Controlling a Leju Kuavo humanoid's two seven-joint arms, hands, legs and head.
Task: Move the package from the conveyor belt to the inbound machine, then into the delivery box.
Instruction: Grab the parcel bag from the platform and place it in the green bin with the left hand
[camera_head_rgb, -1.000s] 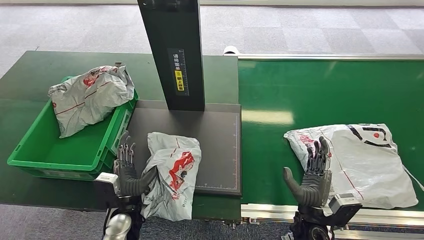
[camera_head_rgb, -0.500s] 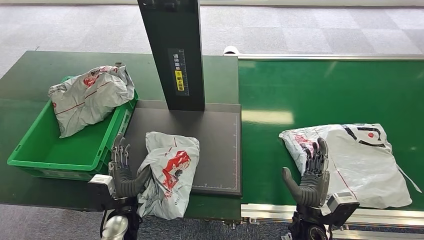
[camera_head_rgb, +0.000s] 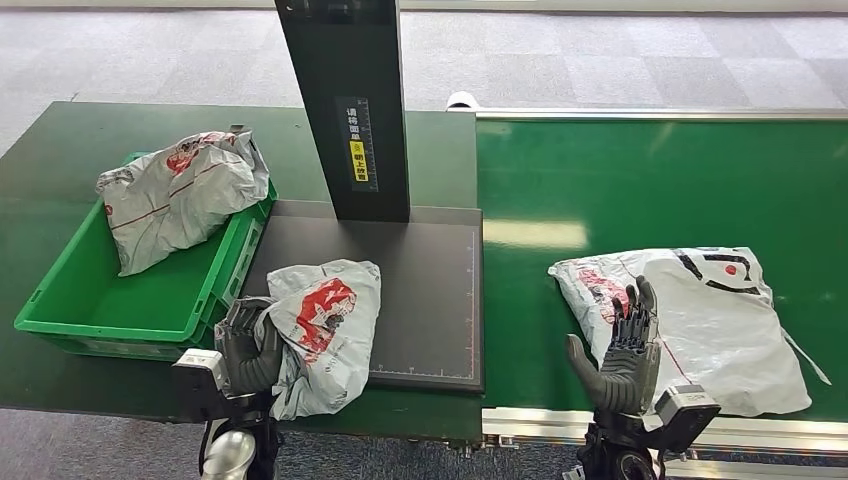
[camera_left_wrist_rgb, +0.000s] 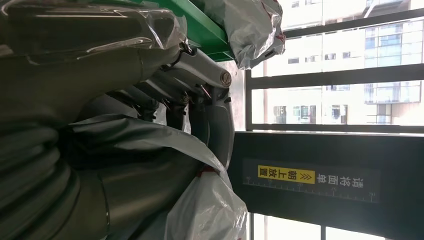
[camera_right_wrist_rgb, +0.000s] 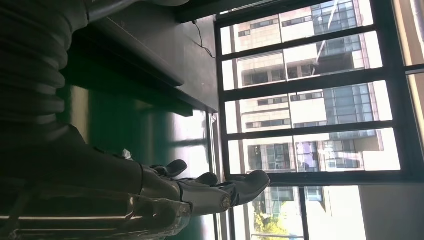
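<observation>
Now the conveyor belt spans the right half of the head view, and the largest package on it has drifted a little toward the inbound machine over the last second, so the next parcel is arriving while the current one is not yet dealt with. On the counter at the left, the green delivery box already holds one grey package, leaning over its far rim.

The package in hand lay flatter on the machine's dark plate a second ago; since then its near-left edge has been gathered and pulled toward the box, and it bulges up where it is gripped. It still rests partly on the plate and partly over the counter's front edge. I judge the scan step over and the transfer into the box beginning; the lift itself is not yet done.

The left hand has closed: its fingers, spread upright a second ago, are curled over the bag's edge, film bunched against them in the left wrist view. The right hand stays upright, fingers apart and holding nothing, against the near edge of the large package.
</observation>
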